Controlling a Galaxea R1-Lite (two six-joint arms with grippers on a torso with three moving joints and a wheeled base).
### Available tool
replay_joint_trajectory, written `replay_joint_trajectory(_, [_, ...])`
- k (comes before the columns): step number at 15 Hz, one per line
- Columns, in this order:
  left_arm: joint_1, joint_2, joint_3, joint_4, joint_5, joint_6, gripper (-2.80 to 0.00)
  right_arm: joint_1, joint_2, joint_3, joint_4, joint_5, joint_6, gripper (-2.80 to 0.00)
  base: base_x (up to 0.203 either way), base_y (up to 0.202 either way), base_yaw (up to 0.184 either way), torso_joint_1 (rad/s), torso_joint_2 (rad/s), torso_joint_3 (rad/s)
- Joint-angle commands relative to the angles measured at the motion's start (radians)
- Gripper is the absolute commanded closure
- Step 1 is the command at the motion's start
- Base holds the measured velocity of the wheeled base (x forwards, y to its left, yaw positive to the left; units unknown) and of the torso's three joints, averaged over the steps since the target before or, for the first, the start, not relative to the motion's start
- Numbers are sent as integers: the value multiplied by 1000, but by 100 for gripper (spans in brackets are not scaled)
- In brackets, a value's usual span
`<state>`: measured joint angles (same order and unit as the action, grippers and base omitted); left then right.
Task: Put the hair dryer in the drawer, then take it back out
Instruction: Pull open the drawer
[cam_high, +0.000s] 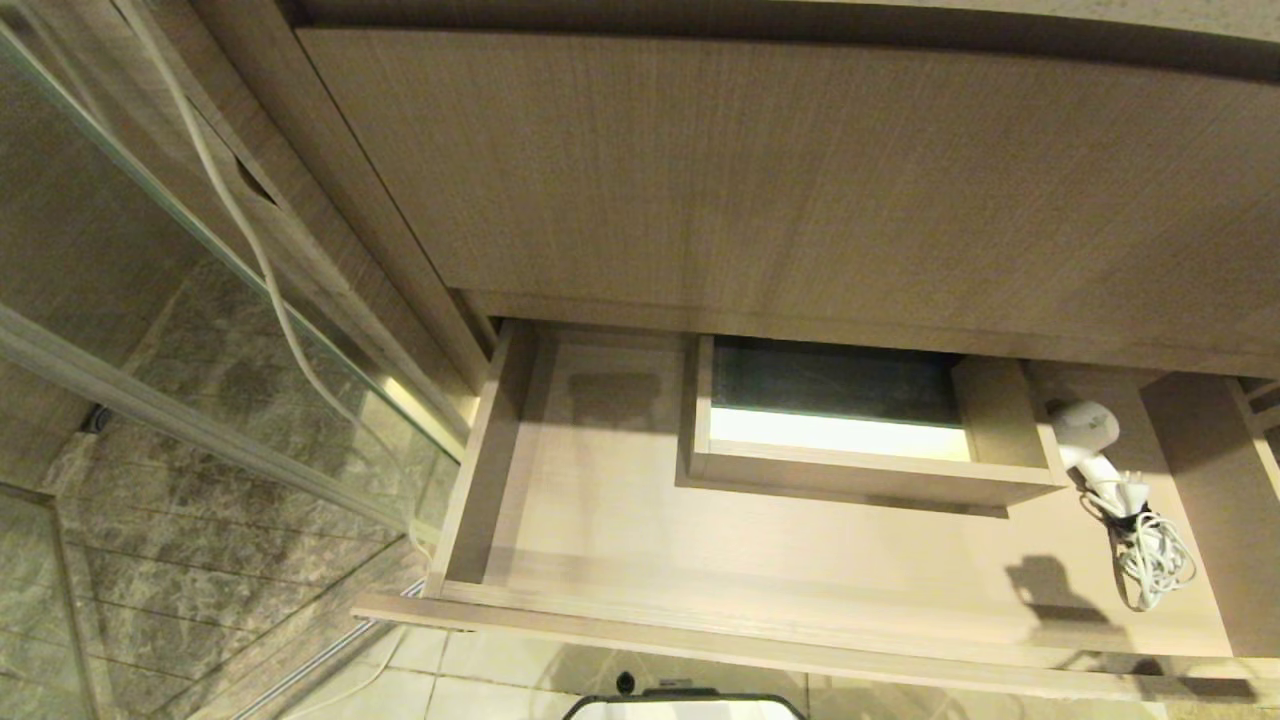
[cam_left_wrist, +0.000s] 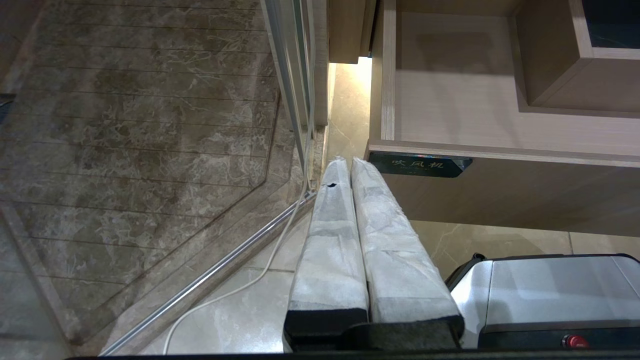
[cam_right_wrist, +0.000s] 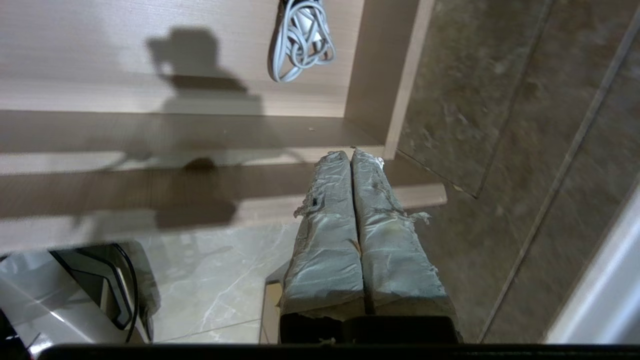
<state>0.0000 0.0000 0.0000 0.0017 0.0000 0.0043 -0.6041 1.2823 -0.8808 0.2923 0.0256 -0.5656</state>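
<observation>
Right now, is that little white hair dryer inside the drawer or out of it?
Inside. The hair dryer lies on the floor of the pulled-out drawer, at its right end, with its bundled cord beside it.

drawer: pulled open below the upper panel, out over the floor
boxed cutout: inside the drawer, toward its rear, about mid-width
hair dryer: lies on the drawer bottom at the right end, just right of the cutout
cord bundle: in front of the dryer, near the right wall
glass partition: left of the drawer
label: on the drawer front's left corner
</observation>
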Motion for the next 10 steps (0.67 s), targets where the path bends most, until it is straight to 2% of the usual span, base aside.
replay_joint_trajectory(1, [0, 0, 0, 0, 0, 0, 0, 5, 199, -69, 0, 6, 2, 0, 0, 0, 0, 0, 0, 0])
replay_joint_trajectory(4, [0, 0, 0, 0, 0, 0, 0, 8, 364, -186, -3, 27, 25, 0, 0, 0, 0, 0, 0, 0])
replay_joint_trajectory(6, [0, 0, 0, 0, 0, 0, 0, 9, 461, -250, -9, 92, 24, 0, 0, 0, 0, 0, 0, 0])
replay_joint_trajectory(7, [0, 0, 1, 0, 0, 0, 0, 9, 503, -265, -29, 118, 20, -280, 0, 0, 0, 0, 0, 0])
replay_joint_trajectory(10, [0, 0, 1, 0, 0, 0, 0, 9, 605, -285, -81, 158, 11, -280, 0, 0, 0, 0, 0, 0])
